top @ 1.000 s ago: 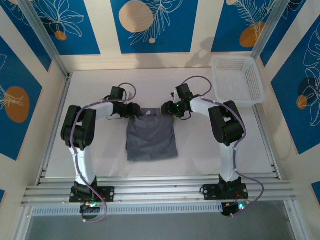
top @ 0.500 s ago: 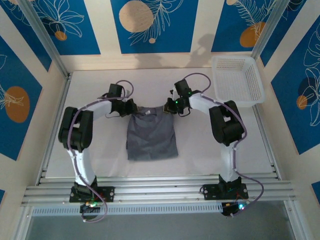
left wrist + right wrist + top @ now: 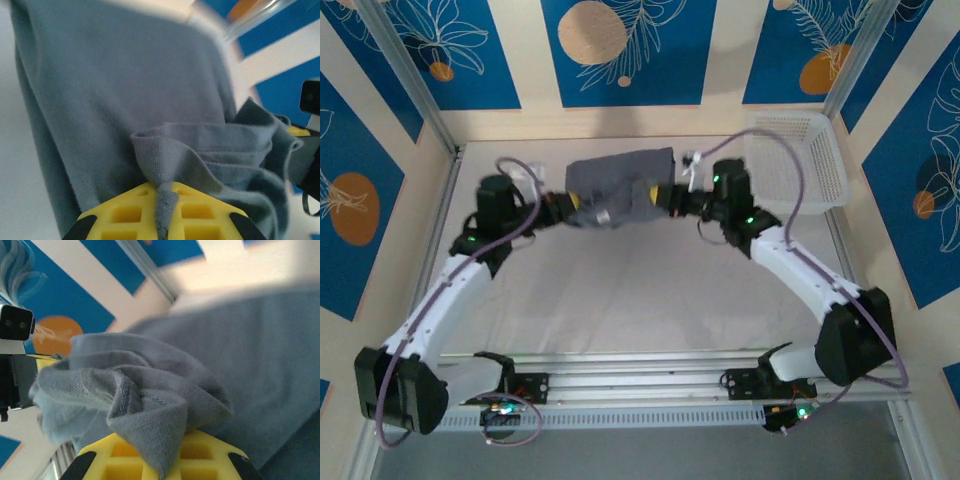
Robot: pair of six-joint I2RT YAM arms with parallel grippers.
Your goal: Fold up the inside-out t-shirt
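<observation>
The inside-out t-shirt (image 3: 620, 185) is plain slate-grey and hangs bunched between both grippers over the far middle of the table. My left gripper (image 3: 575, 203) is shut on its left end. In the left wrist view a twisted fold of fabric (image 3: 165, 165) runs down between the closed yellow fingers (image 3: 125, 215), and the shirt (image 3: 125, 85) drapes beyond them. My right gripper (image 3: 665, 197) is shut on the right end. In the right wrist view a crumpled hem (image 3: 140, 385) sits pinched in the right gripper (image 3: 162, 460). The lower part of the shirt is hidden behind its own folds.
A white mesh basket (image 3: 795, 160) stands at the far right corner, close to the right arm's wrist. The white table (image 3: 640, 290) is ringed by an aluminium frame, with rails along the near edge (image 3: 640, 385). Both arms reach far forward.
Both grippers closed on the shirt's upper corners. Both arms then stretched toward the far side and lifted the shirt off the middle of the table, where it had lain flat.
</observation>
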